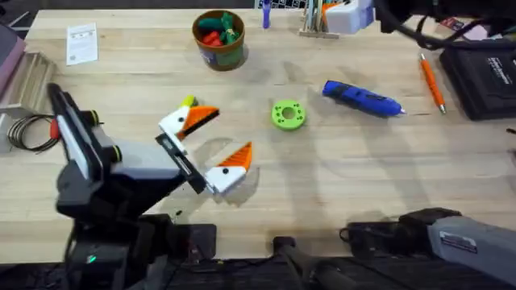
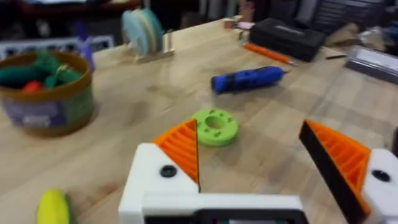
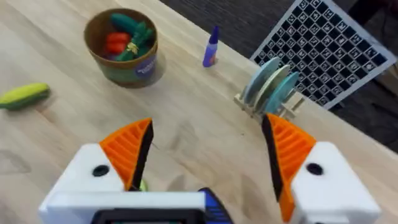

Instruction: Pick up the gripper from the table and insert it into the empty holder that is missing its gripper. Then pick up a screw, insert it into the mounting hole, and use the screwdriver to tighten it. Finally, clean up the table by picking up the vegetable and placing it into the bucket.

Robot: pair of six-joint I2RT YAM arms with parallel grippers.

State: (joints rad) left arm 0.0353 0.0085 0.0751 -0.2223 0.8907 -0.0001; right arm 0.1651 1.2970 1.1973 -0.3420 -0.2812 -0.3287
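Note:
The yellow-green vegetable (image 1: 187,101) (image 2: 53,208) (image 3: 25,96) lies on the table, just outside my left gripper's far finger. My left gripper (image 1: 218,141) (image 2: 252,134) hovers open beside it, with nothing between its orange pads. At the back stands the brown bucket (image 1: 219,50) (image 2: 46,102) (image 3: 124,65), holding red and green toy vegetables. The blue screwdriver (image 1: 363,98) (image 2: 249,79) lies right of centre. The white and orange thing at the back edge is my own right gripper, above the disc rack. My right gripper (image 3: 207,124) is open and empty. The screw is out of view.
A green disc (image 1: 288,113) (image 2: 214,126) lies between my left gripper and the screwdriver. An orange-handled driver (image 1: 431,80) and a black case (image 1: 484,76) are at the right. A disc rack (image 3: 270,87), a purple pen (image 3: 211,46), a paper card (image 1: 81,42) and a cable coil (image 1: 28,133) line the back and left.

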